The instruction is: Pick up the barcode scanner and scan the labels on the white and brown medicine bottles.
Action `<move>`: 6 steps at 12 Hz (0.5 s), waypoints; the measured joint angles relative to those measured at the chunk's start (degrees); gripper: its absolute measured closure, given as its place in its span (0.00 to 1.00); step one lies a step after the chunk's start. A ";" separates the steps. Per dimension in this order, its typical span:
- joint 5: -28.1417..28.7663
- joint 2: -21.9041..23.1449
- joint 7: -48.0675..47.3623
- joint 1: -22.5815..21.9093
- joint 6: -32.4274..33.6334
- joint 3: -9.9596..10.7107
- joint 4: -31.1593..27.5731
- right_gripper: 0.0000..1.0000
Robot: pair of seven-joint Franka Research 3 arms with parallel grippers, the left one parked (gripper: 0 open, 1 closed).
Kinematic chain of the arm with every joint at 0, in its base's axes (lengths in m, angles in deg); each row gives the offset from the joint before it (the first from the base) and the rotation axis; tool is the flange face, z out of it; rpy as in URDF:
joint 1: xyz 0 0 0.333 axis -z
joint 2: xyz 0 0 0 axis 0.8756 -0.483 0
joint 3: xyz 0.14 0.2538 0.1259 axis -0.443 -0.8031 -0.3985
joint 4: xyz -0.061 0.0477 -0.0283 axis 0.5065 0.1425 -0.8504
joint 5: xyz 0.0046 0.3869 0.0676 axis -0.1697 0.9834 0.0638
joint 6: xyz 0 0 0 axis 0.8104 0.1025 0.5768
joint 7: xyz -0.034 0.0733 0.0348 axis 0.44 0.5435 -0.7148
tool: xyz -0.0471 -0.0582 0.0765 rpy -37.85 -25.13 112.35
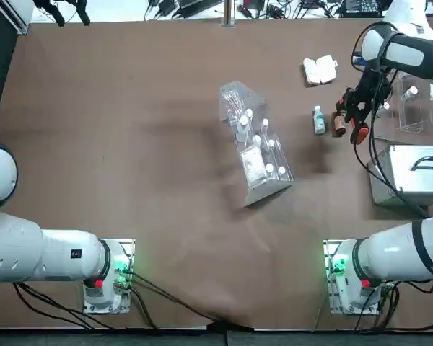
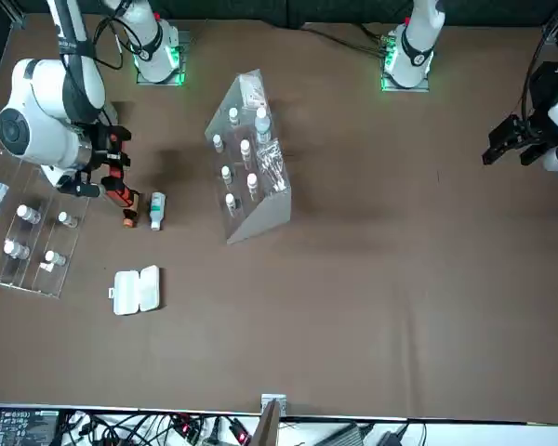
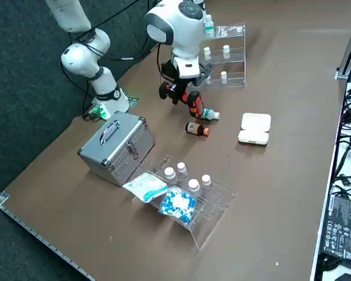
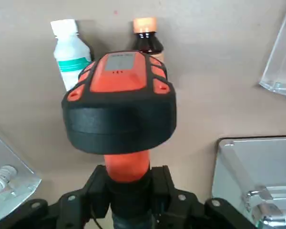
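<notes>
One hand [image 4: 129, 191] holds one scanner [image 4: 121, 102] near two bottles [image 4: 72, 53].

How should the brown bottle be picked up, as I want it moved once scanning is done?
Probably around the middle of the brown bottle, from above, closing across its width: it lies on its side. The white bottle lies close by, and the scanner in the right gripper should go down first.

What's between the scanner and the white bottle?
The brown bottle, as the front view shows. The right claw grips the scanner by its handle.
</notes>
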State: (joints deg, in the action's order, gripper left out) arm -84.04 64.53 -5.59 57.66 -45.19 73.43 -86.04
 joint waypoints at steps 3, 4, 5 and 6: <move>0.00 -0.41 0.65 1.17 0.02 0.00 -0.22 0.56; 0.00 -0.61 0.74 1.54 0.02 0.00 -0.26 0.56; 0.00 -0.83 0.79 1.84 0.02 0.00 -0.29 0.56; 0.00 -1.10 0.85 2.06 0.00 0.00 -0.29 0.56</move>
State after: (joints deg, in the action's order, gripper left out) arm -84.05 63.42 -4.74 59.71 -45.19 73.43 -86.33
